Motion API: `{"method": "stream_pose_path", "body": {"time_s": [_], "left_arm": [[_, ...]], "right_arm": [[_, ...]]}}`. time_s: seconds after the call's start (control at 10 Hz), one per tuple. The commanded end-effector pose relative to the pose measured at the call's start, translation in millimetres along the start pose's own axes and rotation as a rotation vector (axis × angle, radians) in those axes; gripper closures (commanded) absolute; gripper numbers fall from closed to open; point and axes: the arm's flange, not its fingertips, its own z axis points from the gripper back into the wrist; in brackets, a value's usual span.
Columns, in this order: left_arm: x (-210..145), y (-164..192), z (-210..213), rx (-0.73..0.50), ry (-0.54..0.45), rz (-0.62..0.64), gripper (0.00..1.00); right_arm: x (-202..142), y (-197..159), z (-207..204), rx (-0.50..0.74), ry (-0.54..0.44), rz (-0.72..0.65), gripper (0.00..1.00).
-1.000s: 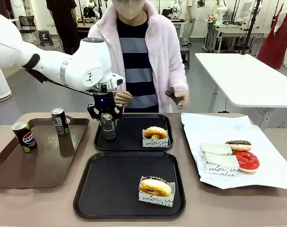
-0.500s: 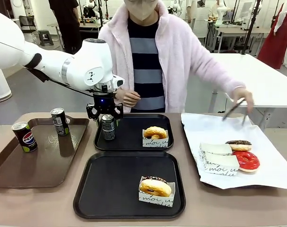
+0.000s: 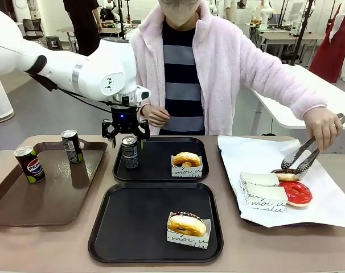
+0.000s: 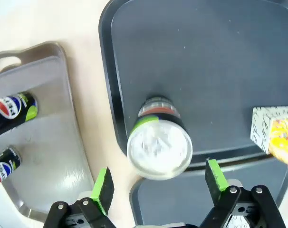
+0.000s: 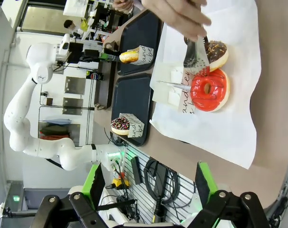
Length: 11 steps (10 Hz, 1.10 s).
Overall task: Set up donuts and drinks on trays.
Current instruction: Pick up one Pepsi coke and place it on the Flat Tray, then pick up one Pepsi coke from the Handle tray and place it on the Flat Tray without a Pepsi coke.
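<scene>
Drink can, slim dark aluminium cylinder with a silver top (image 3: 130, 152): upright at the left end of the far black plastic tray with rounded corners and a raised rim (image 3: 161, 156), well apart from the yellow-iced donut with sprinkles in a white printed paper sleeve (image 3: 187, 158) on the same tray.

Left gripper (image 3: 126, 135): wide open, holding nothing. Wrist view has the can top (image 4: 159, 149) centred between the green pads (image 4: 103, 187), gap on both sides. Fingertips sit about level with the can top; can't tell if they overlap it.

Right gripper (image 5: 148, 183): wide open, empty, off to the side of the table.

My read: this can is already placed, so the step is clearing off it.
- Go straight up along the can axis, no sideways move until the tips are above the lid.
- Keep the jaws at full width.
- Tall, narrow base, smooth tray: a light nudge would likely tip or skate it.

Near black plastic tray (image 3: 138, 222) has a chocolate-iced donut in a paper sleeve (image 3: 187, 224) but no drink. Likely sources: black Pepsi can (image 3: 29, 165) and grey-black can (image 3: 72, 146) on the brown tray (image 3: 53, 199).

Materials: cans rigid and slick, grip mid-body. Sleeves are light paper and will slide. Donuts look soft.
</scene>
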Motion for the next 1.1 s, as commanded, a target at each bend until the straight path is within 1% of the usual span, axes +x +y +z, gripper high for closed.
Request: {"method": "stream_pose_path", "body": {"time_s": [0.0, 0.1, 0.2, 0.3, 0.4, 0.5, 0.6, 0.7, 0.8, 1.0], "left_arm": [[-42.1, 13.9, 27.8, -0.031, 0.016, -0.082, 0.00], [-68.4, 21.9, 44.5, -0.052, 0.022, -0.137, 0.00], [-87.4, 33.3, 54.5, -0.054, 0.023, -0.169, 0.00], [-98.1, 47.5, 61.6, -0.073, 0.039, -0.178, 0.00], [-109.7, 66.0, 60.5, -0.100, 0.048, -0.181, 0.00], [-114.9, 81.2, 56.5, -0.125, 0.079, -0.177, 0.00], [-117.0, 92.1, 52.7, -0.129, 0.093, -0.165, 0.00], [-126.8, 102.2, 46.4, -0.117, 0.084, -0.140, 0.00], [-114.8, 76.6, 57.9, -0.102, 0.069, -0.167, 0.00], [-114.8, 76.6, 57.9, -0.102, 0.069, -0.167, 0.00]], "right_arm": [[0.2, 0.2, 0.9, 0.014, -0.007, 0.009, 0.00], [0.2, 0.2, 0.9, 0.014, -0.007, 0.009, 0.00], [0.2, 0.2, 0.9, 0.014, -0.007, 0.009, 0.00], [0.2, 0.2, 0.9, 0.014, -0.007, 0.009, 0.00], [0.2, 0.2, 0.9, 0.014, -0.007, 0.009, 0.00], [0.2, 0.2, 0.9, 0.014, -0.007, 0.009, 0.00], [0.2, 0.2, 0.9, 0.014, -0.007, 0.009, 0.00], [0.2, 0.2, 0.9, 0.014, -0.007, 0.009, 0.00], [0.2, 0.2, 0.9, 0.014, -0.007, 0.009, 0.00], [0.2, 0.2, 0.9, 0.014, -0.007, 0.009, 0.00]]}}
